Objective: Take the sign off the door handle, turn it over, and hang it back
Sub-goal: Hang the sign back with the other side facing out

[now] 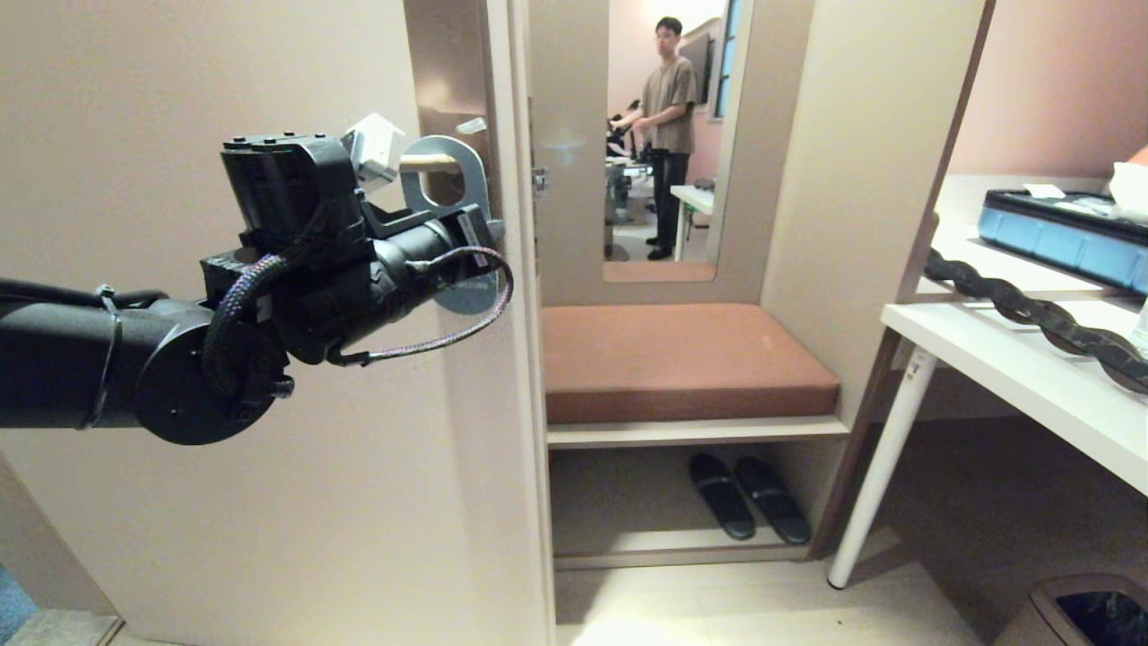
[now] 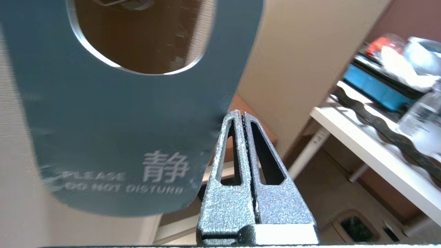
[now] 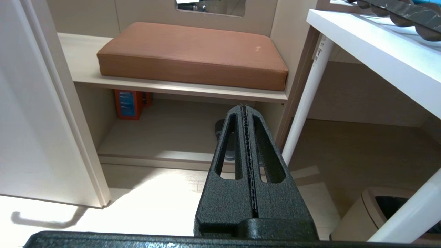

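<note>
Grey-blue sign (image 2: pixel 113 113) — beside left claw (image 2: pixel 242 115) (closed)

The flat grey-blue door-hanger sign with a rounded hole (image 2: pixel 113 113) carries pale lettering near its rounded end: the large Chinese character "静", and beside and beneath it the English words "PLEASE DO NOT DISTURB" in small capitals on two lines. No other text can be read.
</note>
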